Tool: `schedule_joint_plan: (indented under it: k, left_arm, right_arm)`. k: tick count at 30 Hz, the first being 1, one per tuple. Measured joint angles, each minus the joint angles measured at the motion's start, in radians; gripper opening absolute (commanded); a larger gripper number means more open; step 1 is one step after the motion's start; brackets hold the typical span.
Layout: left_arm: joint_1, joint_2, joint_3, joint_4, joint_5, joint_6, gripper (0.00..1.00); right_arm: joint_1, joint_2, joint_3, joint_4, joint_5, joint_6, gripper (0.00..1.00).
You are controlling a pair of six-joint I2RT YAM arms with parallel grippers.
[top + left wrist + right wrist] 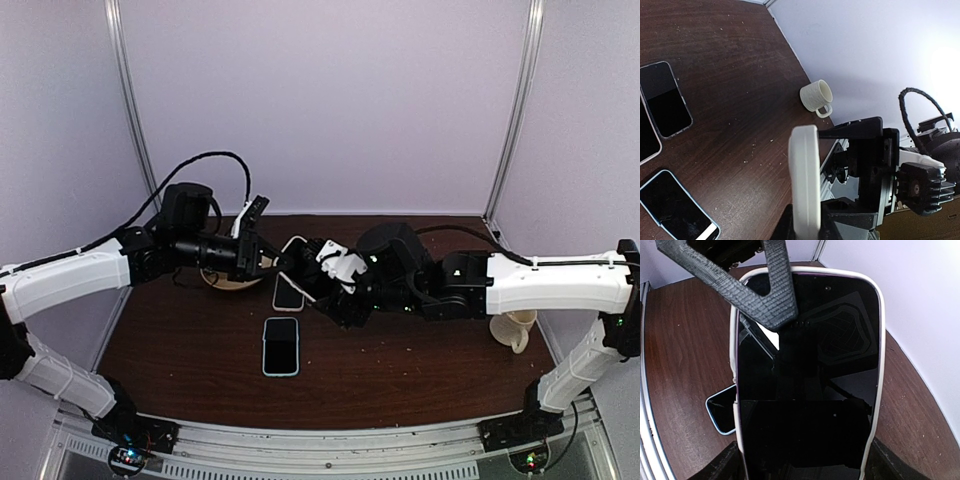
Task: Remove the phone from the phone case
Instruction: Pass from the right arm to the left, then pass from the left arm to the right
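Aloft, left jaws pinch the phone case (pixel 805 180), right jaws span it.

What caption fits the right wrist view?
Right gripper spans the white-cased black phone while the left gripper pinches its far end above the brown table.

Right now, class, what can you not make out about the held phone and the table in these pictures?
1. Top view: most of the held phone, covered by the left gripper and right gripper.
2. Left wrist view: its screen, since it stands edge-on; a white-rimmed phone, cut by the left edge.
3. Right wrist view: its lower end, cut by the bottom edge; the blue phone, half behind it.
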Motion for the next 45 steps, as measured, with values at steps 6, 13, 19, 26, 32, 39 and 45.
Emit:
schedule_joint_plan:
  k: [6,13,19,26,32,39,45]
  left_arm:
    - [-0.003,0.041,0.060,-0.096,0.003,0.061,0.00]
    - [-0.003,0.094,0.209,-0.297,-0.045,0.241,0.00]
    - [-0.003,0.098,0.258,-0.356,-0.089,0.402,0.00]
    - [-0.003,0.097,0.259,-0.412,-0.136,0.620,0.00]
    - [-0.003,0.096,0.262,-0.419,-0.097,0.820,0.00]
    - [-0.003,0.067,0.253,-0.414,0.069,1.063,0.00]
    - [-0.003,0.001,0.168,-0.357,0.220,1.180,0.00]
  right_arm:
    - [0.003,-0.001,0.006,0.021,0.027,0.042,1.00]
    - [-0.014,-0.054,0.005,0.001,0.041,0.087,0.99]
    - [-0.080,-0.161,-0.024,-0.038,-0.009,0.106,0.99]
    - [-0.150,-0.243,-0.051,-0.106,-0.146,0.085,0.99]
    - [-0.150,-0.268,-0.084,-0.157,-0.236,0.037,0.99]
    - [-0.150,-0.376,-0.203,-0.138,-0.374,-0.067,1.00]
    - [-0.150,-0.478,-0.326,-0.059,-0.497,-0.136,0.99]
